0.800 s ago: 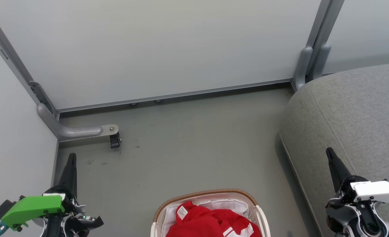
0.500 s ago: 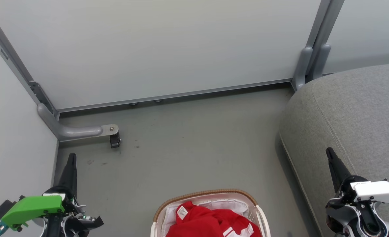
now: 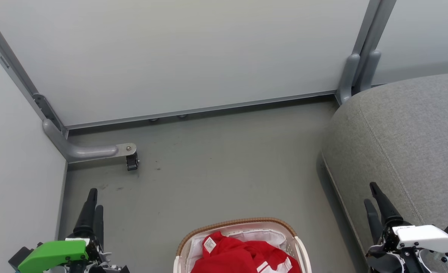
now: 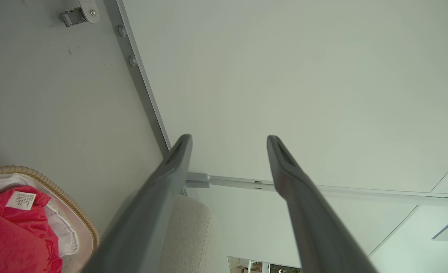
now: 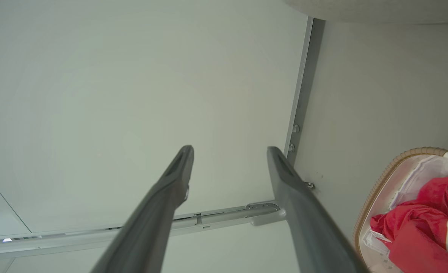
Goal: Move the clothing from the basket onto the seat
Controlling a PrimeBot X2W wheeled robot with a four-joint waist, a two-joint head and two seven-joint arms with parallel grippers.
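The white basket with its brown woven rim sits on the floor at the bottom centre of the head view. Inside it lies the bright red clothing, with a small white label and white stripes. The grey seat fills the right side. My left gripper hangs open left of the basket, above the floor. My right gripper is open over the seat's near edge. The left wrist view shows the open left gripper, the basket and the clothing. In the right wrist view are the open right gripper and the clothing.
Pale partition walls close the space at the back and left. A metal foot with a small black caster sticks out over the grey floor at the left corner. Grey posts stand by the seat's far corner.
Both grippers have drawn back toward the bottom of the head view and opened, so that both fingers of each now show. Basket, clothing and seat have not moved.
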